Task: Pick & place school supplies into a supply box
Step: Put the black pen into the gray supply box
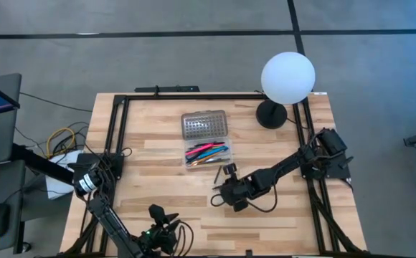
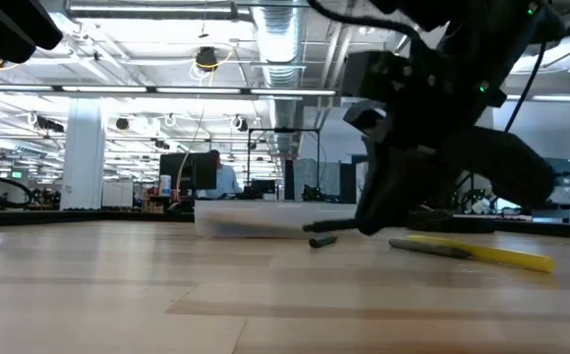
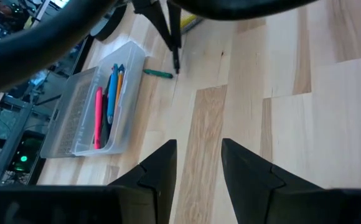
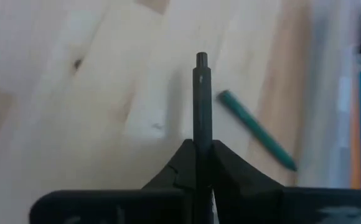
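Observation:
The supply box [image 1: 208, 154] stands open at the table's middle, its grey dotted lid [image 1: 204, 124] laid back toward the far edge. Pink, blue and orange supplies [image 3: 106, 99] lie inside. My right gripper [image 4: 199, 152] hovers just near-right of the box, shut on a dark pen [image 4: 200, 93]. A green pen [image 4: 255, 129] lies flat on the wood between gripper and box. A yellow marker [image 2: 501, 254] lies on the table under the right arm. My left gripper [image 3: 199, 168] waits open near the table's front edge [image 1: 158, 213], touching nothing. My right gripper pinches the dark pen's barrel [image 4: 200, 138] between its two fingers. The pen runs along the fingers and sticks out beyond their ends, slanting down toward the table from the near right. Its free end [image 3: 176, 67] is close to the green pen; whether it touches the wood I cannot tell.
A white globe lamp [image 1: 287, 77] on a black base stands at the far right corner. A black frame [image 1: 122, 107] runs round the table's edges. Bare wood lies left of the box and between the two grippers.

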